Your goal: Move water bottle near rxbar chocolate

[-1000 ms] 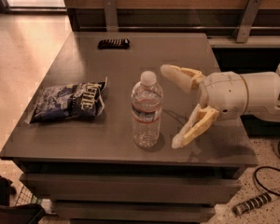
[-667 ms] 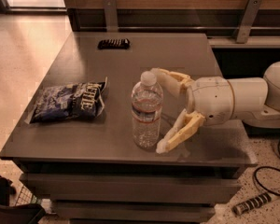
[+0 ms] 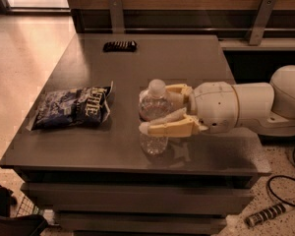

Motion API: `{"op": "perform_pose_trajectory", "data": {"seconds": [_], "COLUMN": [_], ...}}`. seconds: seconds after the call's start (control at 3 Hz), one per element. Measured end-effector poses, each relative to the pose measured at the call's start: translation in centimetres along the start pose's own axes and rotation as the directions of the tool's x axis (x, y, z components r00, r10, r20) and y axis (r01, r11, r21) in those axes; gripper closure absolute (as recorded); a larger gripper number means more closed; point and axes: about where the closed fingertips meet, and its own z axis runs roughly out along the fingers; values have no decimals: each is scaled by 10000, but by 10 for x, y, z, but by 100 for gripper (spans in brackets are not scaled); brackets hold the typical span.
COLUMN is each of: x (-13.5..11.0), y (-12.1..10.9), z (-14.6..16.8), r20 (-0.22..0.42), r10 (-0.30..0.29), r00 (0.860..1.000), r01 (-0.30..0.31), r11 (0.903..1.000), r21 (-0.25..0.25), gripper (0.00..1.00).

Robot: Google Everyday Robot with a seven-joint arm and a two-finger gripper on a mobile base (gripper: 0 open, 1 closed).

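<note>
You had the gripper [image 3: 155,109] closing on the bottle [image 3: 153,142], near-centre on the table [image 3: 187,58]; carrying it to the far-left rxbar [image 3: 120,46] remained.

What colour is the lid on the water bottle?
The cap is white, seen in the camera view. The gripper is at the water bottle, around its middle.

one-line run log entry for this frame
gripper: at middle of water bottle | bottle: upright, front of table | rxbar chocolate: back of table, far from bottle | task: not yet done
</note>
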Motion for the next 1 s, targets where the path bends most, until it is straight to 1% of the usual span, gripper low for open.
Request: {"op": "perform_pose_trajectory", "data": {"seconds": [0.67,1.0], "x": [-2,-3], "y": [2,2], "z": [4,5], "r20": [-14,-17], "r10": [-45,-52], "r00": [10000,10000], "r01": [44,52], "r11": [10000,9999], "r21": [-80,-94], "gripper": [98,100]}}
